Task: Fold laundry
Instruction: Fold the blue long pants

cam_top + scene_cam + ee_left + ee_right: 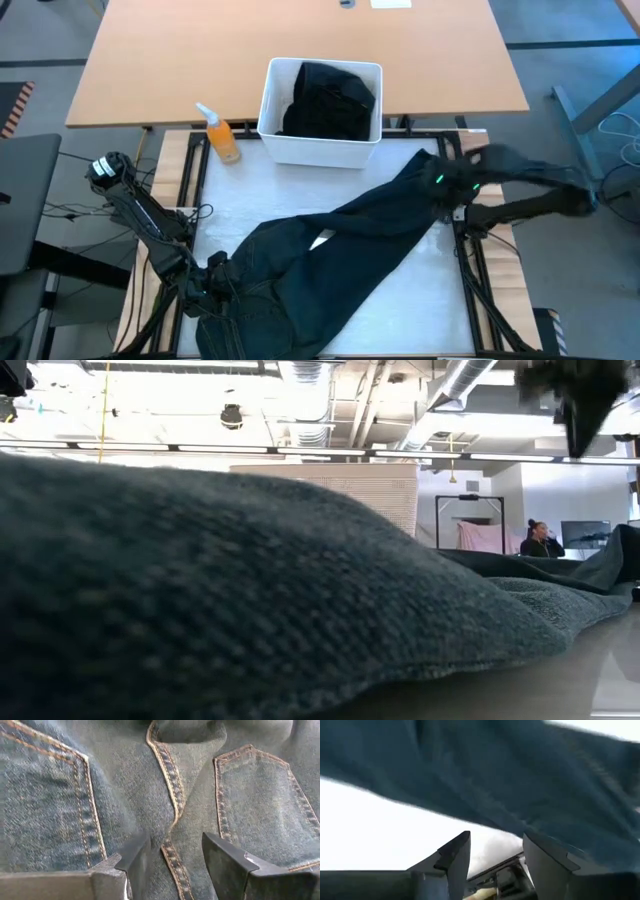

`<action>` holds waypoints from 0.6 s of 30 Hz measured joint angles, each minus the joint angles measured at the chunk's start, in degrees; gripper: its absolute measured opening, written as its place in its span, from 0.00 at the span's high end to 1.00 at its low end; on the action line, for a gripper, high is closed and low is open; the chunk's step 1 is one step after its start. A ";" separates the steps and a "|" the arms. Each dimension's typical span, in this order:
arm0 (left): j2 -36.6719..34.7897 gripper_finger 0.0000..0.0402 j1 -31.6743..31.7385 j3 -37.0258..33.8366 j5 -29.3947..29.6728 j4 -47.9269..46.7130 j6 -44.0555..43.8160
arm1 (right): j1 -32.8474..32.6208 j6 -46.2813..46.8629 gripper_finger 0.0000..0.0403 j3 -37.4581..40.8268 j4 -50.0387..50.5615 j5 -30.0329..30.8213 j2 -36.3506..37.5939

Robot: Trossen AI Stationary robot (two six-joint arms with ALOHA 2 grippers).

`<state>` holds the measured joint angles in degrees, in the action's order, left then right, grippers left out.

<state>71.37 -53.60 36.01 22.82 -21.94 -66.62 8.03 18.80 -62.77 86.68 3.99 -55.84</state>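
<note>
Closest to the low camera, a swell of denim: dark navy trousers (250, 590), sprawled diagonally over the white table (420, 295), waist at near left, one leg reaching toward far right. Left gripper (175, 837) at the waist, right over the seat seam between the back pockets; fingers (137, 857) spread, seam running between them, no pinch of cloth to be seen. Right gripper (495, 840) at the right side, by the far leg end, fingers likewise apart and holding nothing, blurred leg just beyond. Farther back, white bin (268, 115) with black clothing (325, 100) inside, orange spray bottle (222, 135) just left of it. Looks like the spreading-out step, ahead of any fold: bunched at the waist, legs overlapping. Next probably calls for closing on waistband and leg hem, then drawing them apart to flatten, without dragging cloth off the right edge.
</note>
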 joint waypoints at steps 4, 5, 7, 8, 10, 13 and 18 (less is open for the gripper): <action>0.00 0.58 0.00 0.00 0.09 0.05 0.77 | -11.64 0.18 0.51 11.87 -9.11 1.55 -1.04; 0.00 0.58 0.00 0.00 0.02 0.02 0.86 | -13.90 0.24 0.52 13.77 -12.53 1.82 -1.95; 0.00 0.58 0.00 0.00 -0.11 0.03 0.86 | -17.55 0.74 0.53 17.11 -17.95 4.37 -3.93; 0.00 0.58 0.00 0.00 -0.32 0.03 0.86 | -18.97 1.31 0.54 18.08 -19.89 7.04 -5.40; 0.00 0.58 0.00 0.00 -0.90 0.01 0.81 | -21.09 3.06 0.55 19.38 -23.29 11.73 -7.69; 0.00 0.58 0.01 0.00 -0.98 0.03 -0.08 | -22.59 4.34 0.56 20.75 -29.01 14.70 -11.66; 0.00 0.58 0.02 0.00 -1.01 0.21 -0.49 | -24.32 5.50 0.56 22.11 -31.74 15.65 -18.95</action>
<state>71.37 -53.58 36.01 21.80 -21.73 -67.11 -16.29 24.29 -40.66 54.94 19.64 -74.79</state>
